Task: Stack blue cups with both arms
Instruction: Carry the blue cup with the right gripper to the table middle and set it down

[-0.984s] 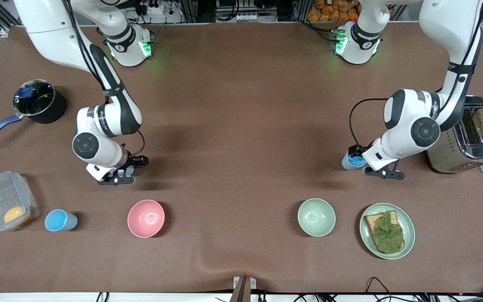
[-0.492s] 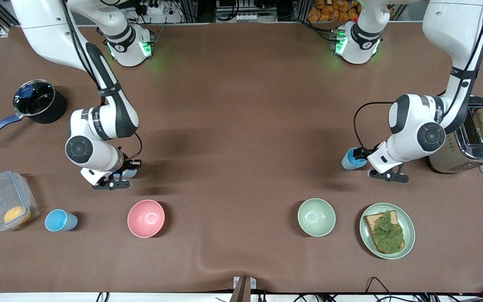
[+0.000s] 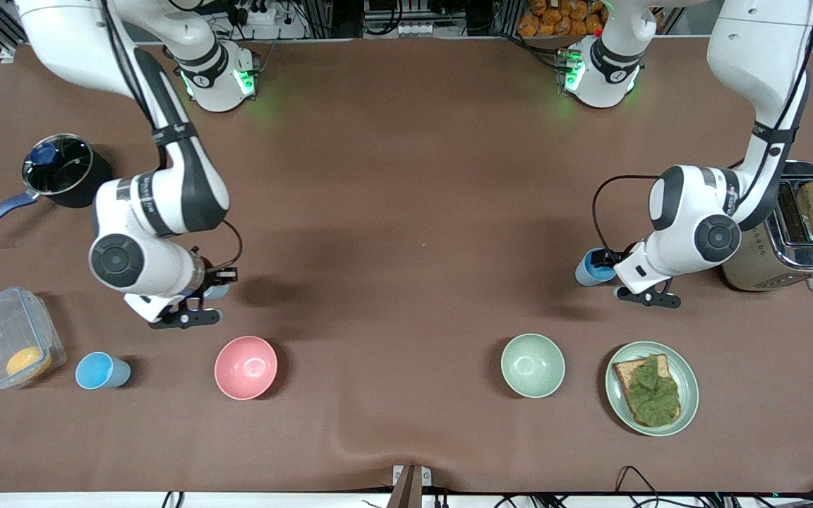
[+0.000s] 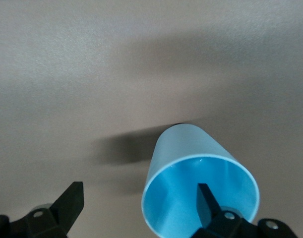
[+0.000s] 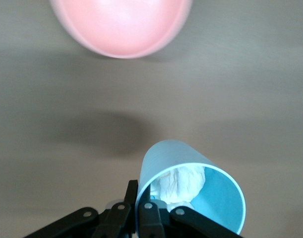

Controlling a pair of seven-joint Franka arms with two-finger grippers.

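One cup (image 5: pixel 191 191) seemingly lifted, its rim pinched in right hand (image 5: pixel 136 208).

arms (image 3: pixel 166 183): white, jointed | joint caps: dark grey | cables: black | bases: green lights | tools: black

We count three blue cups, all tapered, no handles.

Paler cup (image 5: pixel 191 173): whitish crumpled stuff inside. Rim wall pinched by right gripper (image 5: pixel 140 191). Mouth up, clear of table (image 3: pixel 406 212), own shadow beneath, toward right arm's end.

Sky-blue cup (image 4: pixel 191 163): we see it upright on table toward left arm's end, inside bare. Left gripper (image 4: pixel 139 192) spread wide across rim, one finger (image 4: pixel 206 198) inside, other outside and apart from wall.

Third cup (image 3: pixel 101 370): bright blue, upright, untouched, toward right arm's end, nearer front camera than sky-blue cup.
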